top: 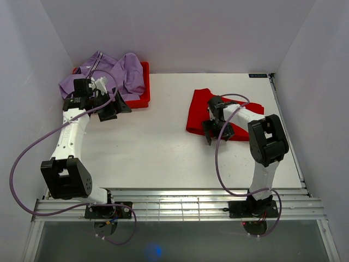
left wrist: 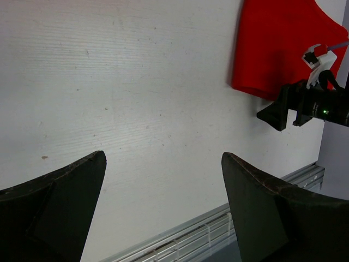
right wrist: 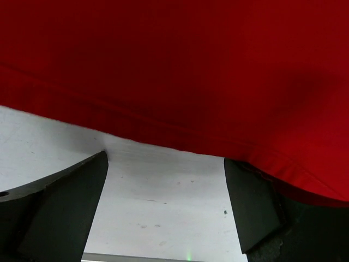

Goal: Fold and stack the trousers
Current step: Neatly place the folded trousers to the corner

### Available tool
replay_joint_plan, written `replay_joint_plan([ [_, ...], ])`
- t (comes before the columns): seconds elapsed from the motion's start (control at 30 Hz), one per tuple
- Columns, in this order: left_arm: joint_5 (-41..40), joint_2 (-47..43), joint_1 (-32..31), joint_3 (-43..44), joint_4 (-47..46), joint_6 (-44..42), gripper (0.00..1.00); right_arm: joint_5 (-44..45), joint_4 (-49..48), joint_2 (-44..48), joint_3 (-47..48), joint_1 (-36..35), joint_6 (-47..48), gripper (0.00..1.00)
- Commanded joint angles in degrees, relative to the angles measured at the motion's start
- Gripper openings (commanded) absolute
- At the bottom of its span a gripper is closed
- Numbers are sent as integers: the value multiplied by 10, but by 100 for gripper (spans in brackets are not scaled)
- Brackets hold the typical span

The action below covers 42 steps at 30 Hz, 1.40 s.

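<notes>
**Desk:** How are the two arms posed?

**Photographer:** The left arm (top: 71, 136) reaches to the far-left corner. The left gripper (top: 112, 106) hangs spread wide and empty above the table (top: 163, 147), just beside a red tray (top: 143, 97). The right arm (top: 267, 142) is bent sharply at the elbow, with the right gripper (top: 215, 132) low at the near edge of the red trousers (top: 199, 109).

**Desk:** Is it holding the cloth?

**Photographer:** No. Its fingers are parted and the hem lies just beyond their tips, with nothing between them.

**Desk:** What's the count?

**Photographer:** Two pairs of trousers. The red pair lies flat on the table's right half. The purple trousers (top: 122, 71) are heaped on the one tray, well apart from the red pair.
</notes>
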<state>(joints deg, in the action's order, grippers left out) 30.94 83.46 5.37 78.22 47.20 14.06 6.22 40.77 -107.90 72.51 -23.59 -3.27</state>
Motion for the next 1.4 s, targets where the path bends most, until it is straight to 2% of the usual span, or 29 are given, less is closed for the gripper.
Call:
replay_joint_plan([
  [0.0,17,-26,8,-8,6,5,98,67,-7,-50,55,21,-70,90],
  [0.2,20,-33,24,-3,17,-14,98,52,-19,-122,106,63,-75,90],
  [0.3,23,-37,29,-9,16,-18,98,79,-47,-137,112,92,-35,91],
  [0.43,32,-37,32,-25,5,-17,98,68,-70,-160,132,127,20,90],
  [0.6,35,-34,35,-37,-4,-17,98,70,-81,-198,177,158,30,90],
  [0.9,40,-23,43,-46,-11,-21,98,-16,-72,-271,279,164,-24,91],
  [1.2,47,-12,47,-40,-12,-22,98,-11,-50,-318,377,167,-29,91],
  [1.37,49,-6,47,-34,-14,-27,98,-25,-47,-302,374,167,-4,90],
])
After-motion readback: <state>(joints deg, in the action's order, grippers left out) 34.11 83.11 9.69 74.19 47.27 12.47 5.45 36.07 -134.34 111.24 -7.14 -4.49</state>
